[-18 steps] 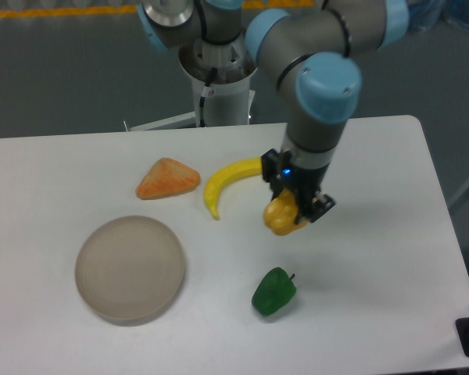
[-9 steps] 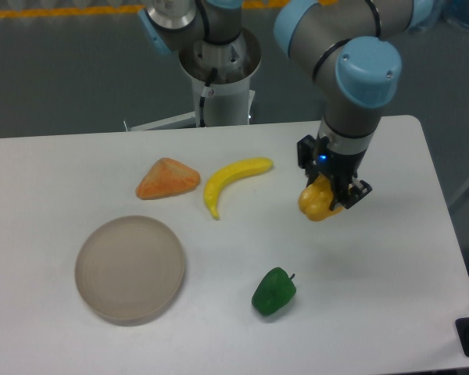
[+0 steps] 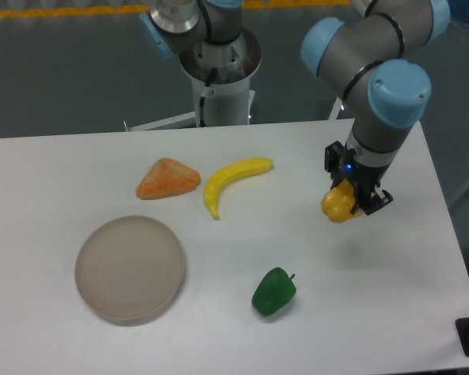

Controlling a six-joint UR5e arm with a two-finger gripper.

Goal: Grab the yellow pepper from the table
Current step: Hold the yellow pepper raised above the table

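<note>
This looks like a robotics lab or test cell. An industrial arm [image 3: 375, 70] with grey links and blue joint caps is bolted to a pedestal [image 3: 219, 78] behind a plain white table [image 3: 62, 172]. The floor [image 3: 62, 70] is grey, with a yellow-and-black safety stripe [image 3: 55, 11] along the far edge. Toy food lies on the table.

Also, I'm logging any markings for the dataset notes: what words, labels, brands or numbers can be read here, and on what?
None: no readable text in this view.
The gripper, the yellow pepper it holds, the banana, the green pepper, the plate and the table all carry no visible markings.
</note>
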